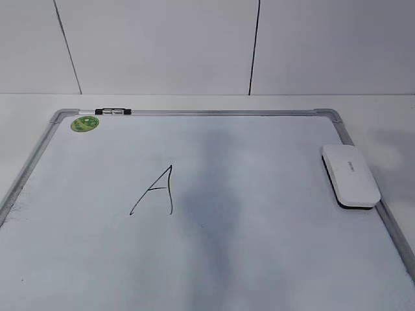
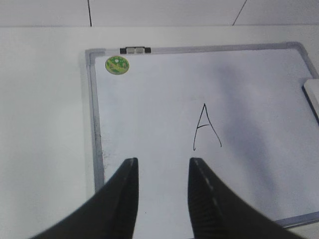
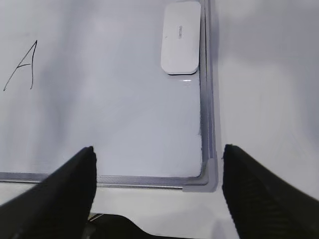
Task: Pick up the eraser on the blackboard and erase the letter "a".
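Note:
The white eraser point(image 1: 350, 175) lies flat at the right edge of the blackboard point(image 1: 194, 113), a white dry-erase board with a silver frame. It also shows in the right wrist view point(image 3: 181, 37), and its edge shows in the left wrist view point(image 2: 313, 97). A tall capital "A" point(image 1: 157, 189) is drawn left of centre. No lowercase "a" shows in any view. A grey shadow point(image 1: 211, 194) runs down the board's middle. My left gripper point(image 2: 162, 160) is open and empty over the board's near left part. My right gripper point(image 3: 158, 148) is open and empty over the near right corner point(image 3: 207, 174), well short of the eraser.
A round green sticker point(image 1: 85, 124) sits in the board's far left corner, beside a small black and silver clip point(image 1: 112, 111) on the top frame. The board lies on a white table point(image 1: 389, 110) with a white panelled wall behind.

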Motion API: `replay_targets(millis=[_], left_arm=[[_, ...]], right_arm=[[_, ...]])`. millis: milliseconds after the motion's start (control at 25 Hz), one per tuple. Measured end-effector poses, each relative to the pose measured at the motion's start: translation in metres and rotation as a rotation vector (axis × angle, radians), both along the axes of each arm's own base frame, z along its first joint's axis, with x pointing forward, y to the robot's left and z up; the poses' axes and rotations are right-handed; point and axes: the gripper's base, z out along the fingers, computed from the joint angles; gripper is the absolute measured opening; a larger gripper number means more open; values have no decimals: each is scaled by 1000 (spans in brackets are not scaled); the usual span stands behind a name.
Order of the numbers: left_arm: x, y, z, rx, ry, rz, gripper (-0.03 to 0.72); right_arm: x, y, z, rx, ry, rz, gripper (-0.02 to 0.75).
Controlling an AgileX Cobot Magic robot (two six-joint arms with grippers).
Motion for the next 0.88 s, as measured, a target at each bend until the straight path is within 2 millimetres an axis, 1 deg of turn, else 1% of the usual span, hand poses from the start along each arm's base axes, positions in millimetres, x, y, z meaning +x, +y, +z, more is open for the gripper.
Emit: replay_targets(millis=[120, 240, 320, 600, 720, 880], left_arm=[[-21, 2, 5, -4, -57, -1, 257], [-34, 3, -1, -6, -73, -1, 257], [-38, 3, -11, -5, -59, -1, 257], [-51, 5, -58, 4, 28, -2, 255], [-56, 5, -78, 7, 61, -2, 255], [-66, 6, -98, 18, 72, -25, 255]], right_arm=[[-12, -2, -9, 0, -8, 1, 622], [-21, -3, -16, 2, -17, 8, 619], [-26, -4, -19, 3, -24, 18, 616], [-38, -6, -33, -2, -31, 33, 610], [-42, -5, -43, -15, -23, 68, 603], [-49, -8, -57, -35, -17, 86, 600]])
